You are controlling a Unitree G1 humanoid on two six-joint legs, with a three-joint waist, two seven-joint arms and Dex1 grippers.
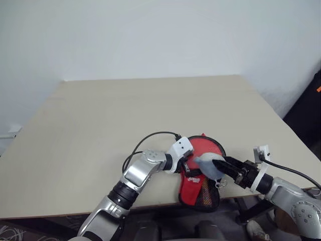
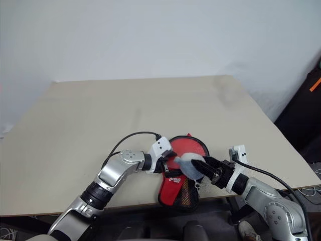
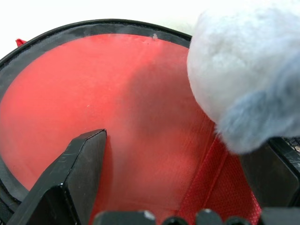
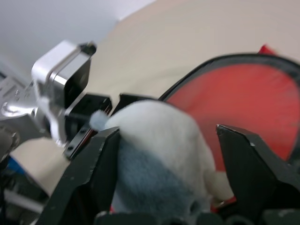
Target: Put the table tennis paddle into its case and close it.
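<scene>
Where the two arms meet at the near edge of the table, the right gripper [image 1: 220,164] has its two black fingers [image 4: 96,164] spread, with a small whitish-grey fluffy lump [image 4: 159,150] sitting between them; the lump touches at least one finger, but whether it is truly gripped cannot be told. Just beside it, the left gripper [image 1: 183,165] points across toward the right one with its own fingers [image 3: 77,171] held wide apart, resting low over the round end of the soft paddle-shaped case [image 1: 203,173] — nothing is pinched between them. The fluffy lump is up in the air above the case's round end, near its right side, and the left wrist view shows it bulking just beside that gripper's far finger. Through the case's clear window, ringed by a black zip edge, a round red face [image 3: 93,108] shows — seemingly the table tennis paddle already lying inside, though its handle cannot be made out. The case's narrow end, red fabric with dark mesh, hangs a little over the near edge of the pale beige wooden table [image 1: 125,110]. A black cable [image 1: 148,138] loops from the left wrist over the tabletop.
</scene>
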